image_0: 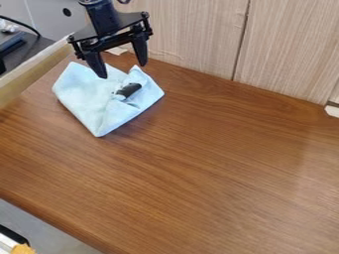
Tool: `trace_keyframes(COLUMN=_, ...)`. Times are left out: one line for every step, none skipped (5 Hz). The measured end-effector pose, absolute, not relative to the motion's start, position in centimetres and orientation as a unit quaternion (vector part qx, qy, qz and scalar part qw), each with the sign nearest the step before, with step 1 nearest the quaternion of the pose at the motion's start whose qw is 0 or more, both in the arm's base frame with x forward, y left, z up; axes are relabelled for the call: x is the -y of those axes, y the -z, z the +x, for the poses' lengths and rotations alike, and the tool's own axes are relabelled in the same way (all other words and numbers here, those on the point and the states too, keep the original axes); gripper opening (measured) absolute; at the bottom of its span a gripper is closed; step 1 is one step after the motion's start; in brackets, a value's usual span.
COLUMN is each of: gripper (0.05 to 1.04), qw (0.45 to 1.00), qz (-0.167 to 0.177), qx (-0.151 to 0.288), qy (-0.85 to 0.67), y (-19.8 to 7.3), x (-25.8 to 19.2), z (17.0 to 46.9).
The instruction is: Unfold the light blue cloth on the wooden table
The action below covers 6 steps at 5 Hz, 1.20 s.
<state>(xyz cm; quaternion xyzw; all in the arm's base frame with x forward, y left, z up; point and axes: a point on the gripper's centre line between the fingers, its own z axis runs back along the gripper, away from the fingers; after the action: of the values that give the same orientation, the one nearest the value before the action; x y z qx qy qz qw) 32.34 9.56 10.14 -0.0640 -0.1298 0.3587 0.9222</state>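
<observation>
At the upper left of the brown wood-grain bench, a light blue cloth lies partly folded. Farther left, a pale wooden rail runs along the bench's edge; beyond it, a black cable curves above a dark surface. In the lower left corner, an orange item sits below the bench's front edge. The cloth has one corner pointing toward the front and a raised fold at its right part. Within this fold lies a small dark object, partly covered; its exact kind cannot be told. Above the cloth's far side hangs the black tool, released, its two fingers spread apart and pointing down; contact with the cloth cannot be determined. Light wood-grain panels, divided by a dark upright seam, stand behind the bench. At the right edge is a small white piece.
</observation>
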Motion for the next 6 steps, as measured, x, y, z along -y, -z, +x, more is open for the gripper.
trace_keyframes(gripper=0.999, qw=0.922, qz=-0.063, qx=0.114, qy=-0.363, y=-9.1, x=-9.6, z=32.3)
trace_keyframes(gripper=0.999, qw=0.911, qz=-0.048, qx=0.113, qy=-0.393, y=-8.8, x=-10.5, z=33.1)
trace_keyframes(gripper=0.999, qw=0.892, qz=-0.048, qx=0.107, qy=-0.437, y=-8.5, x=-12.5, z=34.3)
trace_keyframes(gripper=0.999, qw=0.88, qz=-0.04, qx=0.114, qy=-0.46, y=-8.2, x=-13.8, z=35.6)
trace_keyframes(gripper=0.999, qw=0.868, qz=-0.027, qx=0.11, qy=-0.483, y=-7.3, x=-14.7, z=36.4)
trace_keyframes(gripper=0.999, qw=0.86, qz=-0.016, qx=0.108, qy=-0.498, y=-6.4, x=-15.0, z=36.6)
